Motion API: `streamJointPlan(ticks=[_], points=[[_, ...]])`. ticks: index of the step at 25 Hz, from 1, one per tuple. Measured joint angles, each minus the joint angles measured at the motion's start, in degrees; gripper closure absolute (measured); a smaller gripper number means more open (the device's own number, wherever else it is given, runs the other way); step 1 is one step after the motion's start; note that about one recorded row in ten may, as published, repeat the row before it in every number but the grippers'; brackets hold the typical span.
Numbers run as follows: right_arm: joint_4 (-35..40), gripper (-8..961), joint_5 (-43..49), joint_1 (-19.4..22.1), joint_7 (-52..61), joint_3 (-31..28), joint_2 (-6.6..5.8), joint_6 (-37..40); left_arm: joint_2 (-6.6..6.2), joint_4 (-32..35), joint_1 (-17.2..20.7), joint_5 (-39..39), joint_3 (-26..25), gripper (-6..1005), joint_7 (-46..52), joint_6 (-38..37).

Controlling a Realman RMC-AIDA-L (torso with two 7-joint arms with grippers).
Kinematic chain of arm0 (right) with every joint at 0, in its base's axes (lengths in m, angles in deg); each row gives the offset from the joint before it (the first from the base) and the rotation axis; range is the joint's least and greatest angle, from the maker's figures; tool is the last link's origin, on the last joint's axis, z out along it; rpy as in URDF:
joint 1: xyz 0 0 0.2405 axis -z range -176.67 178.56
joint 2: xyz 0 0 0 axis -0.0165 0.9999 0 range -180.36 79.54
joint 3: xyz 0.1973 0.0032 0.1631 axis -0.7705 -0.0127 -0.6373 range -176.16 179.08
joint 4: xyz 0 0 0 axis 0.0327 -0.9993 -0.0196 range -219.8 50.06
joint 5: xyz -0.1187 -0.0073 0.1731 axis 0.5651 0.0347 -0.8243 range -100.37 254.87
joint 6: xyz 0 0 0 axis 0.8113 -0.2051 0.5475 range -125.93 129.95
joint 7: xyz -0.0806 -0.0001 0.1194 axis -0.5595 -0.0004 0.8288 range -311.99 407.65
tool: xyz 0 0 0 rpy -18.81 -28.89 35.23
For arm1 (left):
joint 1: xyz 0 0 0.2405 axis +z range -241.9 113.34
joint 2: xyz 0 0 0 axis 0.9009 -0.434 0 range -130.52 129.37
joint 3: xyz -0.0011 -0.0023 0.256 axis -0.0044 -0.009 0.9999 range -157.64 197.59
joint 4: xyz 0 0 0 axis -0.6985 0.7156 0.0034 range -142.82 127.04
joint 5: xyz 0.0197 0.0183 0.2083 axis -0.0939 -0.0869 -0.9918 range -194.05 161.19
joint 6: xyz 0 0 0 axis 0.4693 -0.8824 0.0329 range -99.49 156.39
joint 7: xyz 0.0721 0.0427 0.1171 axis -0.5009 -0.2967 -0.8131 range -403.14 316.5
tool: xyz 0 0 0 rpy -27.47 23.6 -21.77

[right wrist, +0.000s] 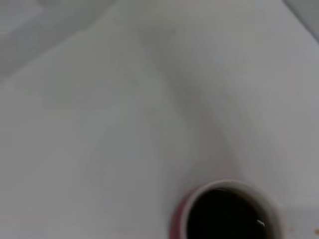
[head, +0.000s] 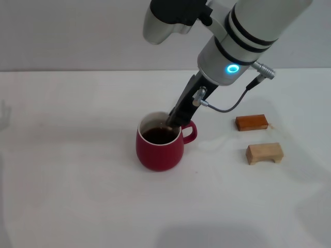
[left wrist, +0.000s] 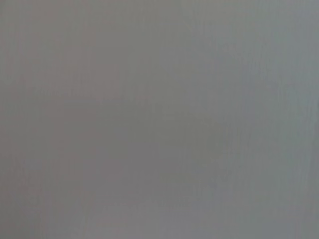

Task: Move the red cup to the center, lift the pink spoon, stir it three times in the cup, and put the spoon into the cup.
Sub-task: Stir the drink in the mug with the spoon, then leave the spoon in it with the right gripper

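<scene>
Reaching down at a slant, right gripper [head: 173,120] is sitting at the back rim of the red cup [head: 159,143], tip dipping into the mouth; can't tell its grip state. Cup is standing upright on the white table [head: 77,170], handle facing the orange-brown block [head: 252,122], wooden block [head: 264,153] near that. Pink spoon isn't showing. Right wrist view is catching the cup [right wrist: 224,211] with its dark inside. Left wrist view is giving plain grey only.
</scene>
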Motion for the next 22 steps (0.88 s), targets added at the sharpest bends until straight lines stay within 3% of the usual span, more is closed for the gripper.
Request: streamJointPlan(ticks=[6, 12, 22], points=[[-0.65, 793, -2.36, 0.13, -0.12, 0.33, 0.0, 2.44, 0.0, 0.0, 0.0, -0.03, 0.0, 154, -0.01, -0.08], [3.03, 793, 0.96, -1.55, 0.03, 0.92, 0.04, 7.3, 0.0, 0.0, 0.0, -0.08, 0.03, 153, 0.05, -0.18], [2.54, 793, 2.8, -2.53, 0.86, 1.19, 0.0, 1.09, -0.01, 0.0, 0.0, -0.08, 0.09, 153, 0.37, -0.18]])
